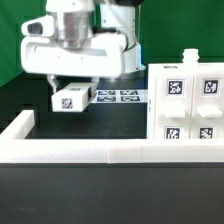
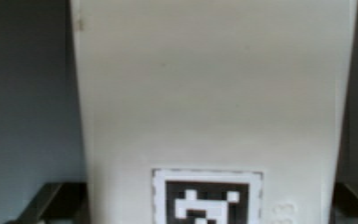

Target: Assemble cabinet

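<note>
My gripper (image 1: 71,90) hangs over the dark table at the exterior view's left and is shut on a white cabinet panel (image 1: 72,100) with a black-and-white tag on its end. In the wrist view that panel (image 2: 202,90) fills most of the picture, its tag (image 2: 204,200) sits between the jaws of the gripper (image 2: 197,208), and dark fingers (image 2: 55,200) show at both sides. The white cabinet body (image 1: 190,105), a boxy block with several tags, stands on the table at the exterior view's right, apart from the held panel.
A long low white L-shaped rail (image 1: 100,150) runs across the front and turns back at the exterior view's left (image 1: 20,128). The marker board (image 1: 117,96) lies flat behind the gripper. A green wall backs the scene.
</note>
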